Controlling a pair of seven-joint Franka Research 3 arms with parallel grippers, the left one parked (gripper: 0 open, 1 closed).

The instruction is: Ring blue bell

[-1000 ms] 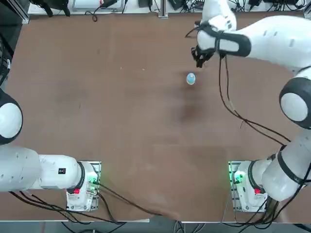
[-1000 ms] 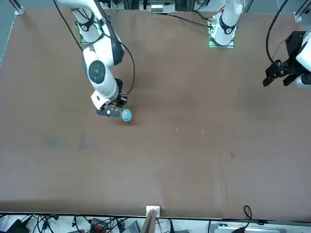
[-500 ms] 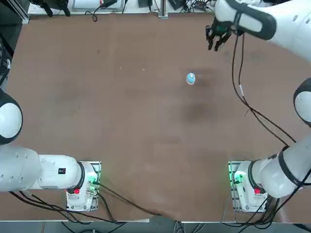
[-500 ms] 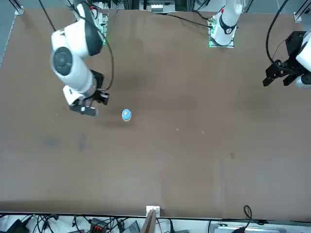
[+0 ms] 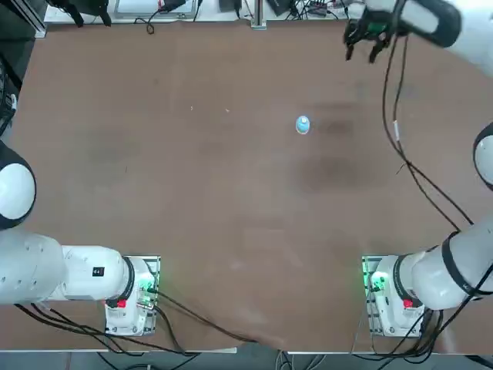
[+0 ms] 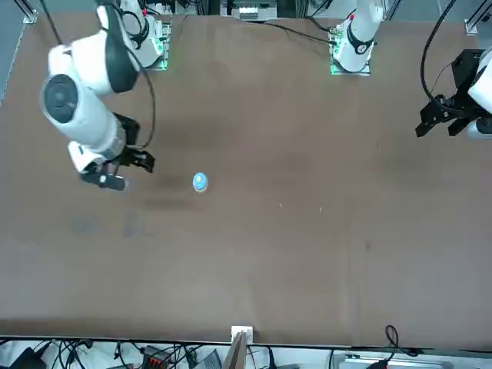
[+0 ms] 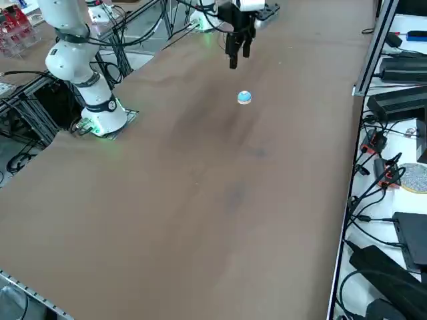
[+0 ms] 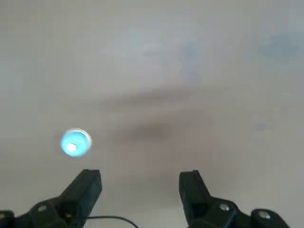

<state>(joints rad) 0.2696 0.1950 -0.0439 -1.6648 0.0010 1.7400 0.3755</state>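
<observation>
Brown tabletop, bare metal rails at far edge. R gripper raised over table w/ fingers spread wide, nothing btwn them; 1 s ago it was right by the blue bell, now it is back toward robot's right, well apart from it. Bell sits upright on tabletop, dome and pale button up, off to the left of the fingers (robot's own left) and lower than the tips, no contact; its spot unchanged vs. 1 s ago. Implication: fingers have opened since then, so press likely finished and arm clearing off; whether bell rang can't be told from pics. If no ring, would need fingers brought together, tips re-centred over button, short straight press; off-centre push might tip or slide bell.
</observation>
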